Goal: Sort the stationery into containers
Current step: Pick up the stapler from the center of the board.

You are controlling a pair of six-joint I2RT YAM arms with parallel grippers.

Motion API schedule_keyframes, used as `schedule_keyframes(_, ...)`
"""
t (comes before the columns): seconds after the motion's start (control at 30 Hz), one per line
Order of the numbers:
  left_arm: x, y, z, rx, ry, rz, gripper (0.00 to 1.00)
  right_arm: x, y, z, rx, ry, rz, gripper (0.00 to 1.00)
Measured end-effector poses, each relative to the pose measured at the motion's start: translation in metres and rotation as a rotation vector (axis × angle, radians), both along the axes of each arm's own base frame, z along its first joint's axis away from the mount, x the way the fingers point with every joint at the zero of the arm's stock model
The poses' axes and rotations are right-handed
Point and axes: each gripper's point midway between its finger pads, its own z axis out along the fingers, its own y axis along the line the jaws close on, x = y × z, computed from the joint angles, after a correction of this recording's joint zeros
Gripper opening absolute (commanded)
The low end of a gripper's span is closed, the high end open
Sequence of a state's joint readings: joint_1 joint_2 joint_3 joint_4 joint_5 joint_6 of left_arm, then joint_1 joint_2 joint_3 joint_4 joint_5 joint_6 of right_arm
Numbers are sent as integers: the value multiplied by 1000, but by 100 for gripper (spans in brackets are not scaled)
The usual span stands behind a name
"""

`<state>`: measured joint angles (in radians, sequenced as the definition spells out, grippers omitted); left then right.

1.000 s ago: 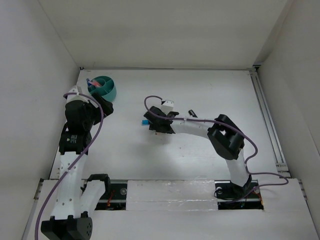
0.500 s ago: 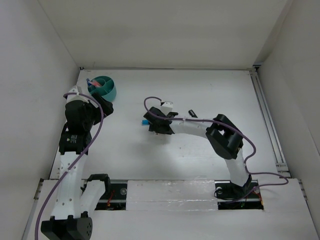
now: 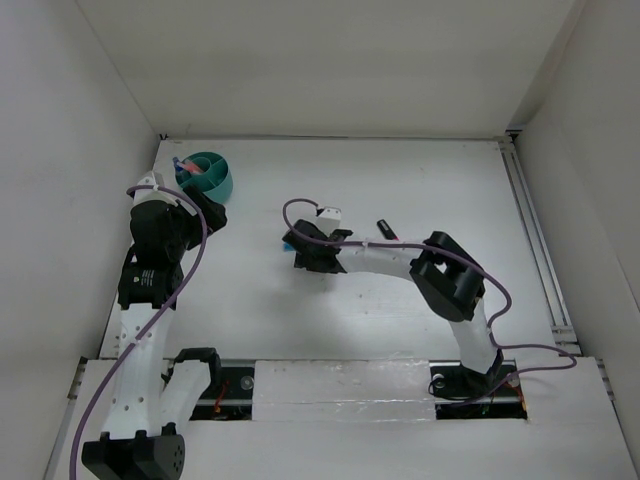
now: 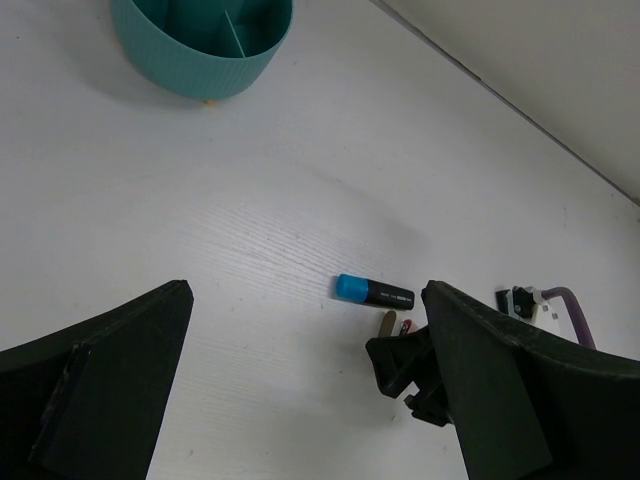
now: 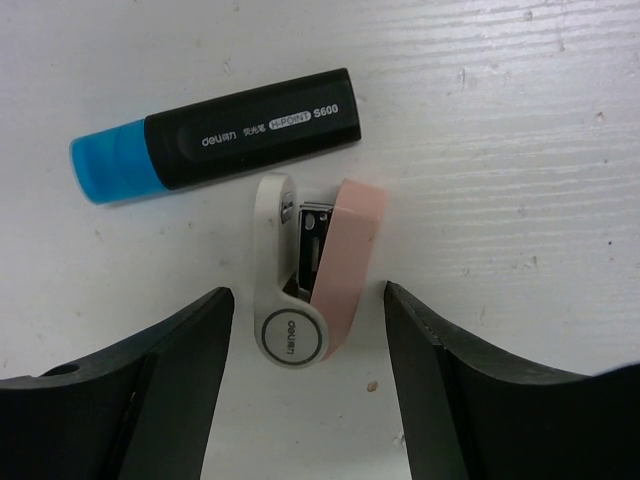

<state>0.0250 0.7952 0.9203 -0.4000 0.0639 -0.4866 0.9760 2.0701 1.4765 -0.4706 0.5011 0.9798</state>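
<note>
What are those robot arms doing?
They are sorting stationery. The right gripper is open over a small pink-white item lying beside a black marker with a blue end, one finger on each side, not touching it. The left gripper hangs open and empty near the teal tub, which already holds a few things.

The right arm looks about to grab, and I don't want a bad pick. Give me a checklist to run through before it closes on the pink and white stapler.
1. Right gripper jaws open: ok.
2. Pink-white stapler lies between its fingers: ok.
3. Black marker with blue end outside the jaws: ok, though close beside the stapler.
4. Fingers low enough to the table: cannot tell.
5. Left gripper open and away from the pick: ok.
6. Teal tub has a free compartment: ok.
</note>
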Motion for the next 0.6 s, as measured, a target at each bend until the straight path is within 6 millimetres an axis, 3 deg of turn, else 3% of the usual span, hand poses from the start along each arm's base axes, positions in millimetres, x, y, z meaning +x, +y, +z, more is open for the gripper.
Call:
schedule_keyframes(0.37, 0, 0, 0, 0, 0, 0, 100, -3, 2, 0, 8, 1, -7, 63)
schedule_keyframes(0.6, 0, 0, 0, 0, 0, 0, 100, -3, 2, -1, 9, 1, -13, 54)
